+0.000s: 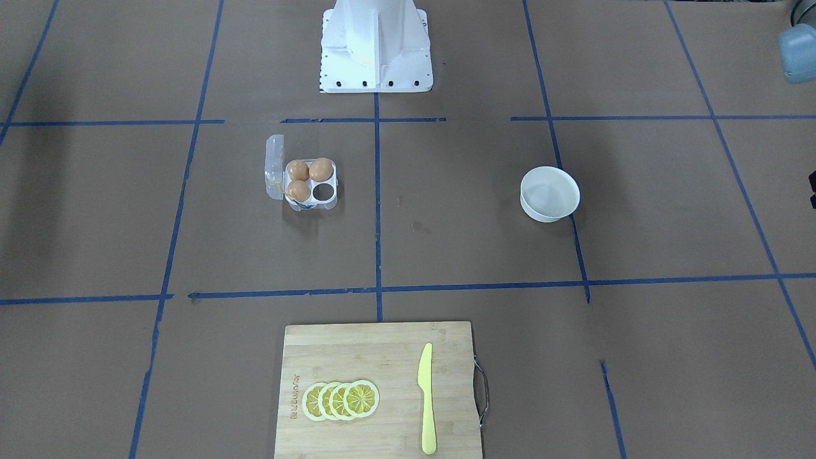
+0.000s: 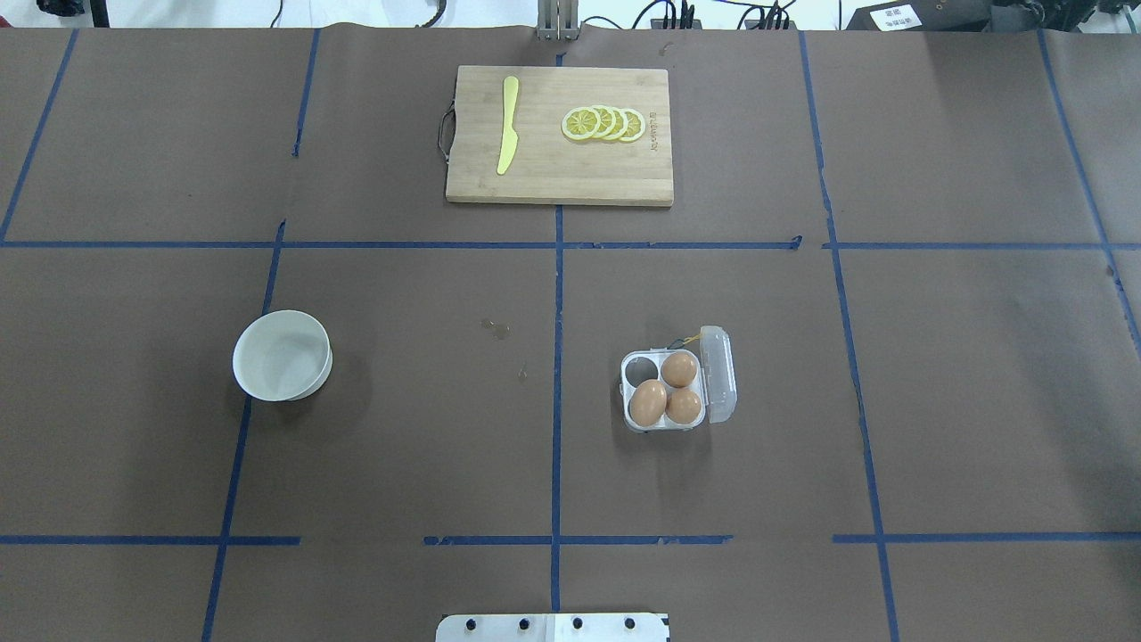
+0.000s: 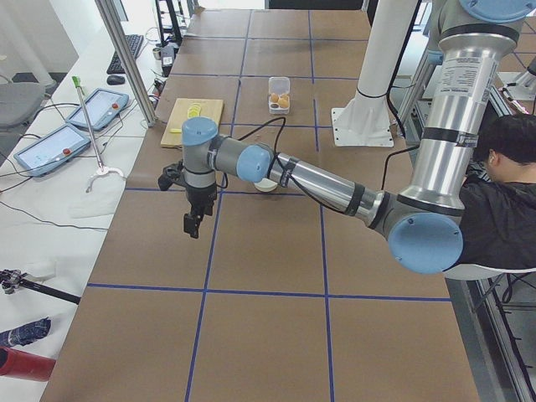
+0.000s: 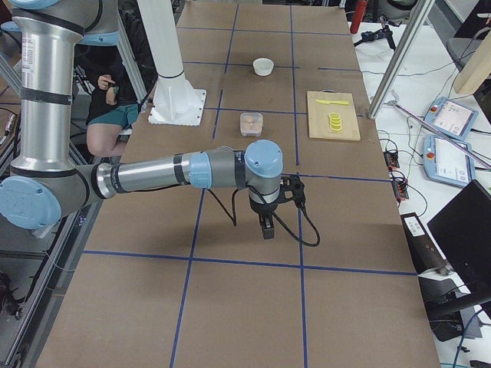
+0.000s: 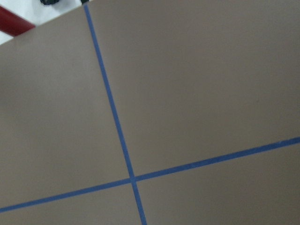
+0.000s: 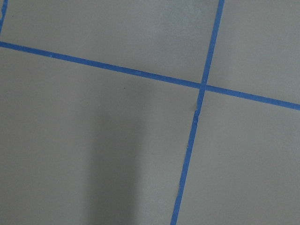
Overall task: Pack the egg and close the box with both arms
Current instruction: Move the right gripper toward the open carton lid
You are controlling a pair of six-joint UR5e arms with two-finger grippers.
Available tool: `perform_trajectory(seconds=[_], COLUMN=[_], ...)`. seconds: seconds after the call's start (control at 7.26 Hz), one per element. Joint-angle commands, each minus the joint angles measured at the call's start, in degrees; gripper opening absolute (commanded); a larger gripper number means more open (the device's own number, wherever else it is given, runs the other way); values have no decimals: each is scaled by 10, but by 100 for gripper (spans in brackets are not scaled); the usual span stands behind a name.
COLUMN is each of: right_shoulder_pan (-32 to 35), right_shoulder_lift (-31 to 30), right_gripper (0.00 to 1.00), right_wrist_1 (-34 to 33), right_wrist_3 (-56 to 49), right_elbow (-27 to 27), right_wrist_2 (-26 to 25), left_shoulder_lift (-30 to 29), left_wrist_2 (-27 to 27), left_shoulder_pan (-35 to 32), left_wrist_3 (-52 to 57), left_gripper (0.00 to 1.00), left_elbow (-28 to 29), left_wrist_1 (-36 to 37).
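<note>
The clear egg box [image 1: 299, 183] stands open on the brown table, its lid [image 2: 718, 374] folded out to the side. Three orange-brown eggs [image 2: 664, 392] fill three cells, and one cell [image 2: 638, 366] is empty. The box also shows in the exterior left view [image 3: 279, 95] and the exterior right view [image 4: 251, 123]. My left gripper [image 3: 193, 224] hangs over bare table far from the box. My right gripper [image 4: 266, 228] hangs over bare table at the other end. Both show only in the side views. The left one is open, but I cannot tell whether the right one is open or shut. Both wrist views show table and blue tape.
A round white bowl [image 2: 282, 355] stands on my left side and looks empty. A bamboo cutting board [image 2: 553, 183] lies at the far edge with lemon slices [image 2: 604, 123] and a yellow knife [image 2: 508, 125]. The white pedestal [image 1: 376, 44] is at my base.
</note>
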Motion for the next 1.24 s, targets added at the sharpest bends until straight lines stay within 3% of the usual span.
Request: perform_trajectory(seconds=[0.0,0.28,0.41,0.83,1.1], right_shoulder_pan=[-2,-18,-57,-223,-335], right_shoulder_lift=[6,20,26,29,63], right_gripper=[100,100,100,100,100], right_wrist_1=[1,1,29,234,304], right_wrist_3=[0,38,123,426,593], right_elbow=[2,4,10,10,14], right_wrist_2=[0,13,16,-18,-82], left_shoulder_lift=[95,114,112,104,100], left_wrist_2=[-53,-53,-53,-52,-54], left_shoulder_pan=[-72,-123,-124,-124,-124], left_wrist_3=[32,67,67,67,67], left_gripper=[100,100,100,100,100], left_elbow=[11,4,-2,-2,-2], left_wrist_1=[-17,-14,-14,-15,-16])
